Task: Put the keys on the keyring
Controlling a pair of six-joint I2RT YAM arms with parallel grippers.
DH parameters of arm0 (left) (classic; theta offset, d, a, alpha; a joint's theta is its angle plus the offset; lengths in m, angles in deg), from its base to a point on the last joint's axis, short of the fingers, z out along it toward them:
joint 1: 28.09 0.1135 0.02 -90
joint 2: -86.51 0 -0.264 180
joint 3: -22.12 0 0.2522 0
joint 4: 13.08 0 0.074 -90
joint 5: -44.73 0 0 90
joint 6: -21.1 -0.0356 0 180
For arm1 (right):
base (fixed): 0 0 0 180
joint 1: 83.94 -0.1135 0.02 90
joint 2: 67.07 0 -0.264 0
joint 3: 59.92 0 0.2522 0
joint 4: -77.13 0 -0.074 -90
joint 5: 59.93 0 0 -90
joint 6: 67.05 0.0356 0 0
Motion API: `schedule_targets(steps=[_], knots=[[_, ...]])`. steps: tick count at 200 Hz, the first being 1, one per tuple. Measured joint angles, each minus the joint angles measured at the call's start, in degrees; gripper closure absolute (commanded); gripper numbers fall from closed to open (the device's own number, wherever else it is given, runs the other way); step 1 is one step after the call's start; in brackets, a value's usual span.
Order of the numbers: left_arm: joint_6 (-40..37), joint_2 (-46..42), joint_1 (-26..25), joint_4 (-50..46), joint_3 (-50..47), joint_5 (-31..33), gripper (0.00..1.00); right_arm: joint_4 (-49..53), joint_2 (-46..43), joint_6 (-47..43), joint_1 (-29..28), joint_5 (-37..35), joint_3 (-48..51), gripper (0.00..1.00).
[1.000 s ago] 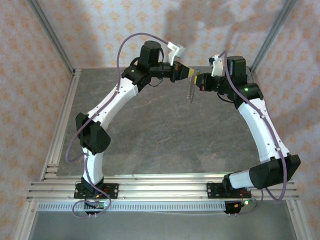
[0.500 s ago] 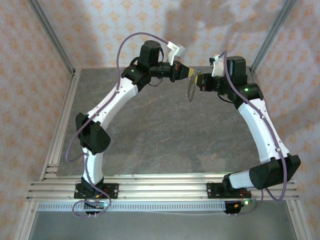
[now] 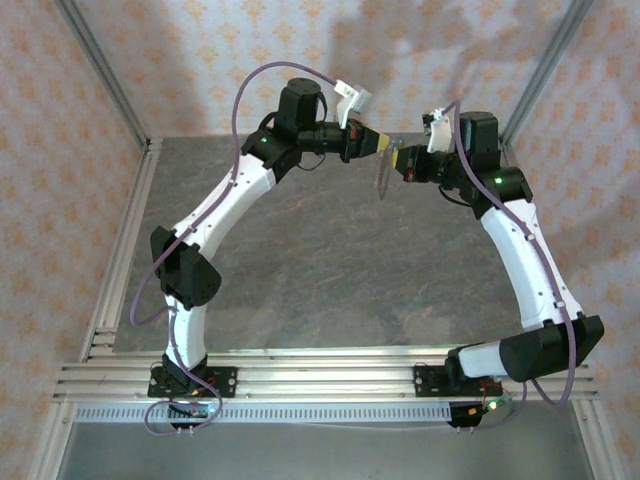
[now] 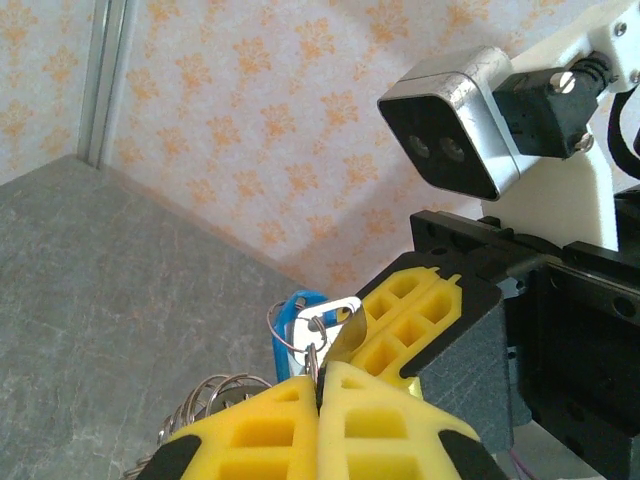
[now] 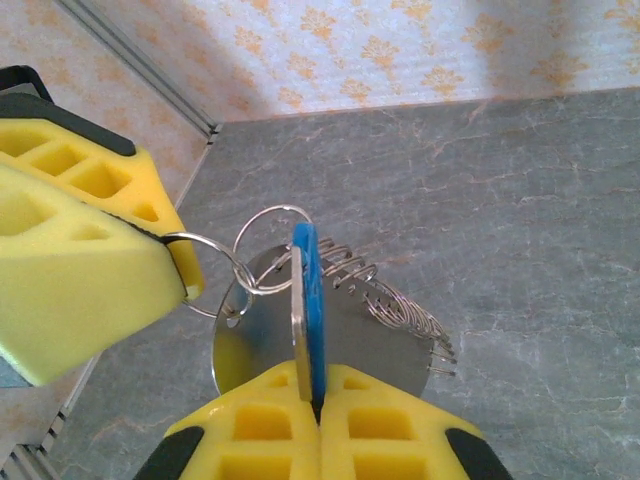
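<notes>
Desk (image 3: 330,270): grey stone-look top, lying well below the key. You have nothing resting on it near the key.

Left arm (image 3: 225,200) and right arm (image 3: 520,250): both are raised and bent inward. They meet nose to nose at the key, over the back part of the desk.

Right hand (image 5: 315,395): yellow fingers are pressed together with no gap. You are pinching the key edge-on, and its lower end runs straight down into the seam.

Left hand (image 4: 320,385): also closed tight. It comes in just beside the key, from the left in the right wrist view. Its tip nips the wire of the small rings.

Keyring (image 5: 405,305): pale round body with wire coils along the edge away from the left hand. It sits just behind the key and spreads to either side of it. In the top view it hangs just under the meeting hands, clear of the desk. You cannot tell from these views whether it touches the key.

Small rings (image 5: 240,268): thin wire loops bridging the left hand's tip and the key, overlapping right at the key's upper end.

Key (image 5: 305,290): bright blue head, upright, held in the air between the two hands.
</notes>
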State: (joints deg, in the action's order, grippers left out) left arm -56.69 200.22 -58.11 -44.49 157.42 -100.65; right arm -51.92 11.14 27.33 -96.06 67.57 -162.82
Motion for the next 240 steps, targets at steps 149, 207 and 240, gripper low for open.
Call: schedule_targets(steps=[149, 207, 240], knots=[[-0.13, 0.0, 0.02, -1.22, 0.66, 0.37, 0.9, 4.7, 2.38, -1.81, -1.75, -3.26, -5.53, 1.0], [1.46, -3.08, 0.42, -0.11, -4.74, 2.34, 0.56, 8.31, 5.38, -2.19, -1.55, -4.85, -7.34, 1.0], [3.37, -7.45, 2.19, 2.1, -9.33, 4.7, 0.52, 9.16, 6.1, -2.19, -1.55, -5.22, -7.34, 1.0]])
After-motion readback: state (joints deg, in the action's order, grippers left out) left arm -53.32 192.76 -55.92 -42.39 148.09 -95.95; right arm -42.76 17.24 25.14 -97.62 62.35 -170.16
